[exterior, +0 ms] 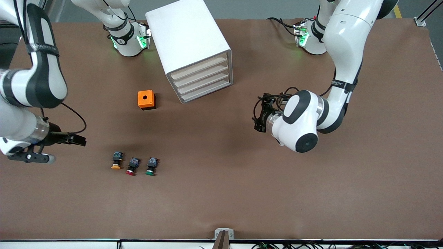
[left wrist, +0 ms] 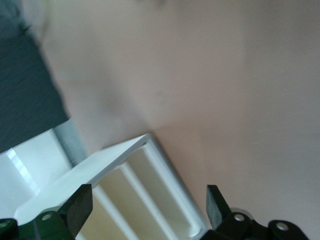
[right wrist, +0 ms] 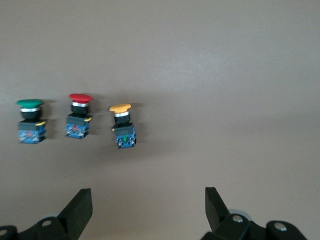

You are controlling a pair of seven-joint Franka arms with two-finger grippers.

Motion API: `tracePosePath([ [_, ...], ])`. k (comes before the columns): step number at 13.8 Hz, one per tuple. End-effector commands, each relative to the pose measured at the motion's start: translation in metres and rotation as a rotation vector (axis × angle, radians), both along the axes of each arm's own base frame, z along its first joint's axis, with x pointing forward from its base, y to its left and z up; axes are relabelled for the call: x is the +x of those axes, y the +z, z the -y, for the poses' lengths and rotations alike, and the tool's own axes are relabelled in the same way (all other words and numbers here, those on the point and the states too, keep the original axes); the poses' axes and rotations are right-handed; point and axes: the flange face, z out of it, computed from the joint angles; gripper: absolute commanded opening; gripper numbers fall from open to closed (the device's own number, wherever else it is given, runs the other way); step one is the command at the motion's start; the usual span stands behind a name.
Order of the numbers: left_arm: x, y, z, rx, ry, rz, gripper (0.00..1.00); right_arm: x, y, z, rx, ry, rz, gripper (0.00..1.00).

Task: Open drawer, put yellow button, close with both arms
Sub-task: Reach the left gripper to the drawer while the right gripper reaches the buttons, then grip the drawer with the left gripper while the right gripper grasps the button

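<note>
From the front view, the white cabinet [exterior: 193,48] stands on the brown surface [exterior: 242,193] between the arm bases, all four drawers pushed in, the top drawer [exterior: 199,67] included. An orange box [exterior: 146,99] sits nearer the camera. Nearer still lie three buttons in a row: the yellow button [exterior: 116,161] toward the right arm's end, then the red button [exterior: 132,166] and the green button [exterior: 151,166]. The left end effector [exterior: 259,116] hangs over bare surface by the cabinet front; the right end effector [exterior: 74,139] hangs near the buttons.

The left wrist view shows its end effector [left wrist: 150,212] released, facing the drawer fronts.

The right wrist view shows its end effector [right wrist: 148,210] released, the yellow button [right wrist: 122,126] apart from it.
</note>
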Motion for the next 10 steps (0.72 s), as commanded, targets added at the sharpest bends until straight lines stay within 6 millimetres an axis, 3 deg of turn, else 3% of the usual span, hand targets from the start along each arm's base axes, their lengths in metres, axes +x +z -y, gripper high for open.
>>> tracePosePath([
  [1,-0.015,-0.016,0.026,0.012,0.143,-0.213,0.99,0.001,-0.06,-0.004,0.018,0.0,-0.007,1.0],
  [3,-0.03,-0.024,0.049,0.031,0.225,-0.386,0.99,0.006,-0.096,-0.014,0.032,0.009,-0.009,1.0],
  [6,-0.049,-0.039,0.081,0.104,0.307,-0.548,0.97,0.007,-0.132,-0.028,0.069,0.002,-0.032,1.0],
  [10,-0.072,-0.055,0.115,0.142,0.354,-0.697,0.74,0.006,-0.165,-0.034,0.086,0.0,-0.035,1.0],
])
